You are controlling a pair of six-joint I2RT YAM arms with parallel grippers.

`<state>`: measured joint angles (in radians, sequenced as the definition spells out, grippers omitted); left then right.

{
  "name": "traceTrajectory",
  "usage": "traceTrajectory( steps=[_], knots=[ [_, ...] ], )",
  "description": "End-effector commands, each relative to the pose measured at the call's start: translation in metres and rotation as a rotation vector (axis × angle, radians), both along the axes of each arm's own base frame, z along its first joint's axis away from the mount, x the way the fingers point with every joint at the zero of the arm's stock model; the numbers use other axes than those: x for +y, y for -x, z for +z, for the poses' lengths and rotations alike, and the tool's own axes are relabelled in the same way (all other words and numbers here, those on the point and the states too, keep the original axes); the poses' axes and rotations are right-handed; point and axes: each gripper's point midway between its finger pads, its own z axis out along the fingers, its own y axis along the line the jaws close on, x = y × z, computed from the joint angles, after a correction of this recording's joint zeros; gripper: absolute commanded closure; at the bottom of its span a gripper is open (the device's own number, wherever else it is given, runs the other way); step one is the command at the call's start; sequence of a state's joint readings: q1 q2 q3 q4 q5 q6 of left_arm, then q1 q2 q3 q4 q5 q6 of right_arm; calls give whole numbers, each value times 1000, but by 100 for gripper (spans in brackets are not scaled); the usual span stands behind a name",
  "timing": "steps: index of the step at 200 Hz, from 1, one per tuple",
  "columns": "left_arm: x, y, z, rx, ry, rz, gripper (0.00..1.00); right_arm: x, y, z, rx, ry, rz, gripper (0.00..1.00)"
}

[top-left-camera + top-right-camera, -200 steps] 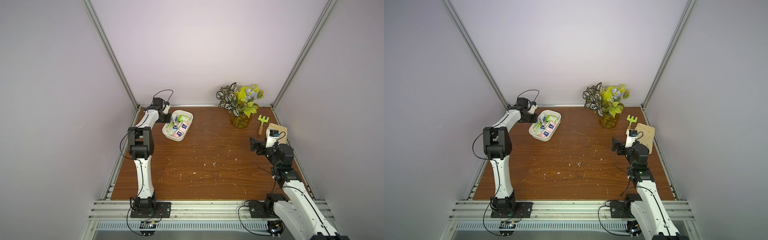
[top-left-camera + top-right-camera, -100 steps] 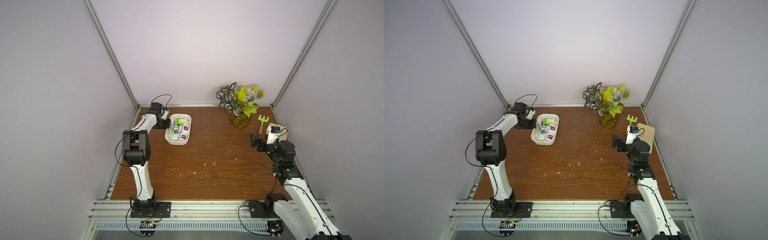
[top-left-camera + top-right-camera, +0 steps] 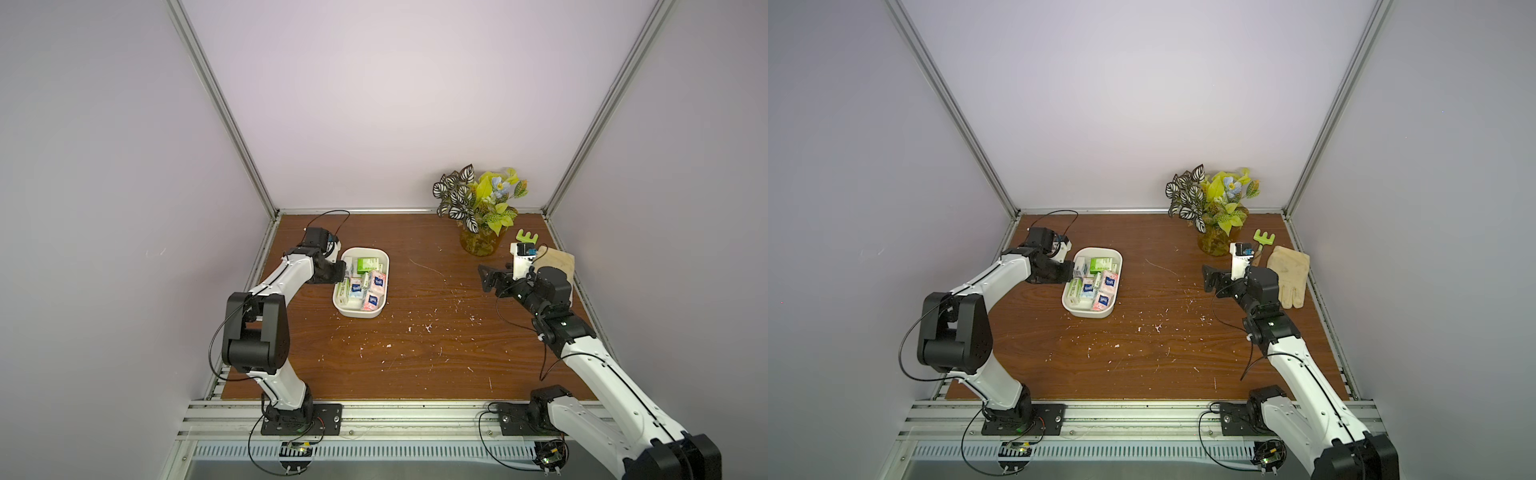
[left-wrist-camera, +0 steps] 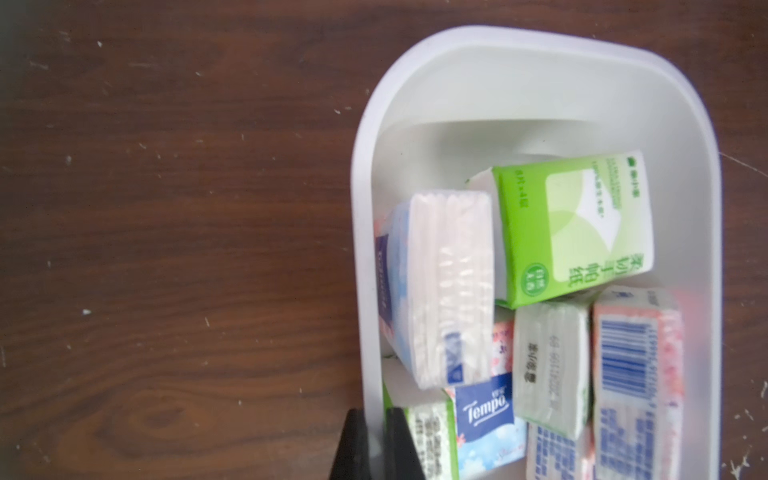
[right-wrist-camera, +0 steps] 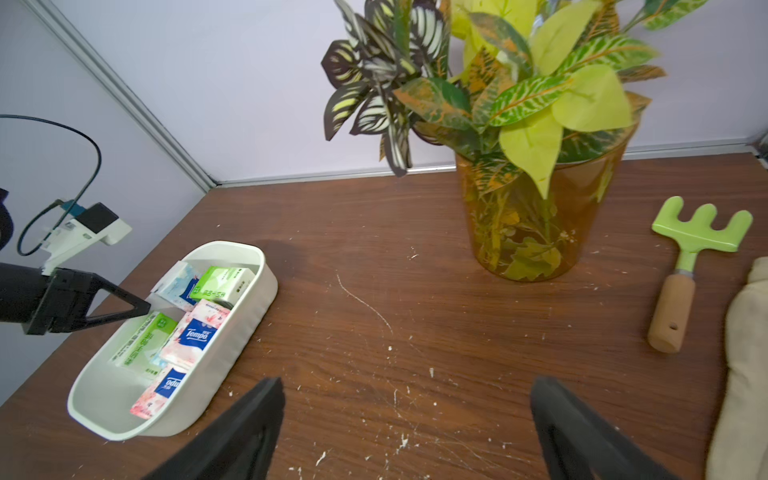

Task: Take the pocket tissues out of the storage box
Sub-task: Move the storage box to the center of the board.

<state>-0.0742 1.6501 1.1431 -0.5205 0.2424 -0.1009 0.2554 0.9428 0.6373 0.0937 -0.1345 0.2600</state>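
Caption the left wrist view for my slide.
Left hand clamped on the rim of the white box, tissue packets piled inside.

We see the left pincer (image 3: 340, 272), clamped on the storage box (image 3: 359, 312) rim, turn it and drag it nearer.

Left gripper (image 3: 341, 275) clamped tight, far forward — right gripper (image 3: 484, 278) splayed wide, aloft.

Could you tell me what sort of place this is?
Probably a robot test cell: left arm and right arm bolted to a rail, plain walls enclosing a table, props like the box and plant.
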Motion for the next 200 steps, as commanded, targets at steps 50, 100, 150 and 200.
traceTrajectory(
  steps=[50,100,150,200],
  knots=[
    [-12,45,2,-31,86,51,100,52,-7,9,69,-79,54,1],
    [-3,48,2,-57,38,69,77,107,-6,4,114,-58,163,1],
    [7,47,30,-141,0,97,60,182,-19,0,100,236,380,1],
    [9,56,59,-249,38,148,51,265,-39,-12,8,505,720,10]
  ],
)
